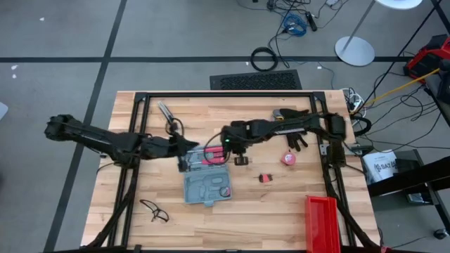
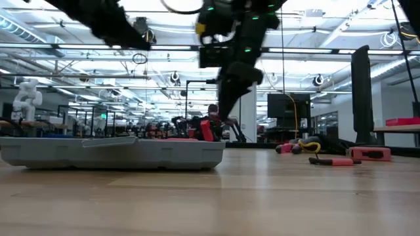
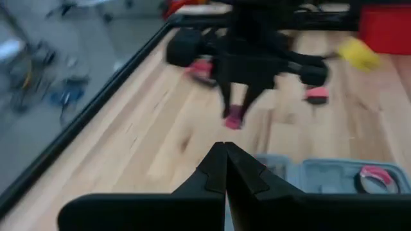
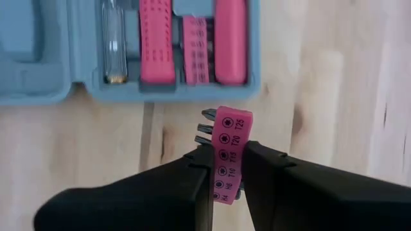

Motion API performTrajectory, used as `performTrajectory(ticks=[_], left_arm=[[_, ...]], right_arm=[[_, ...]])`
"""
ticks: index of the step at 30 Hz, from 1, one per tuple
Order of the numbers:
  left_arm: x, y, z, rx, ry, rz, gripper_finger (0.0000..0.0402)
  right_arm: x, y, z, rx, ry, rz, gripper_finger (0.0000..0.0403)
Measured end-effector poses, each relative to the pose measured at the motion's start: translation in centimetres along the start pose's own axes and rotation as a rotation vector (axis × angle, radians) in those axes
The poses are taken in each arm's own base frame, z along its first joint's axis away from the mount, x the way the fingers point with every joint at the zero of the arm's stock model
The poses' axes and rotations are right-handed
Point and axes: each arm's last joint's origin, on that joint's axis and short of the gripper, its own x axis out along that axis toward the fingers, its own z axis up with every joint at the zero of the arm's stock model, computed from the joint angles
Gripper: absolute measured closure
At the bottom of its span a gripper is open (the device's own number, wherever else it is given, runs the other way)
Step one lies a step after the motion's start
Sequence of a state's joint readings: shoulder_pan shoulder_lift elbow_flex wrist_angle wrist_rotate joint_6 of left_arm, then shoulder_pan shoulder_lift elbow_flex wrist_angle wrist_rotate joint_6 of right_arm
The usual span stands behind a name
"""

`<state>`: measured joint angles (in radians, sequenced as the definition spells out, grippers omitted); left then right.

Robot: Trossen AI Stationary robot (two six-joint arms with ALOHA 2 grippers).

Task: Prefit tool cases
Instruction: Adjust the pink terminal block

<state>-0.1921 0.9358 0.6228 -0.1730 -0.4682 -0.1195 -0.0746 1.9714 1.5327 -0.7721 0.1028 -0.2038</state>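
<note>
The open tool case [image 1: 207,182] lies flat on the wooden table [image 1: 281,204], a little left of the middle, its grey tray facing up. The half of the tray nearer the arms holds pink-handled tools [image 4: 157,38] and a pink strip of bits lying in their slots; the other half holds a round black and pink object.

The right pincer [image 4: 226,168] hangs just past the edge of the case, over bare wood. Its two dark fingers are closed on a pink bit holder [image 4: 228,151], a small strip printed with T-size markings, with a few metal bit tips sticking out of one side. The holder stands between the fingers, lifted clear of the tray and not touching it. In the level view across the table, the same arm comes down behind the far end of the case [image 2: 111,152].

The left pincer [image 3: 225,170] is fully closed, fingertips pressed together and holding nothing, hovering above the case's edge and facing the right arm.

Elsewhere on the table lie a red bin [image 1: 322,222] near the front right corner, a pair of safety glasses [image 1: 155,210] at front left, and small pink items [image 1: 289,159] to the right of the case.
</note>
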Motion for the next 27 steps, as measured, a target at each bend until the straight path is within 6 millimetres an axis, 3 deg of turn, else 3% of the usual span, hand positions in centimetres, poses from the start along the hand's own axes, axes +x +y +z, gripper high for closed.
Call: performTrajectory(ticks=[6, 13, 19, 27], left_arm=[[-2.9, 1.7, -1.3, -0.201, 0.108, 0.039, 0.0400], [-3.8, 2.3, -2.7, -0.224, 0.222, 0.082, 0.0400], [-3.8, 2.3, -2.9, -0.209, 0.248, 0.091, 0.0400], [-3.9, 2.4, -3.2, -0.207, 0.271, 0.101, 0.0400]], right_arm=[[2.4, -0.2, 4.4, -0.187, 0.063, -0.003, 0.0359], [3.2, 0.1, 8.5, -0.317, 0.029, -0.007, 0.0360], [2.8, 0.5, 9.7, -0.352, -0.024, -0.021, 0.0360], [2.8, 0.6, 9.9, -0.335, -0.040, -0.021, 0.0361]])
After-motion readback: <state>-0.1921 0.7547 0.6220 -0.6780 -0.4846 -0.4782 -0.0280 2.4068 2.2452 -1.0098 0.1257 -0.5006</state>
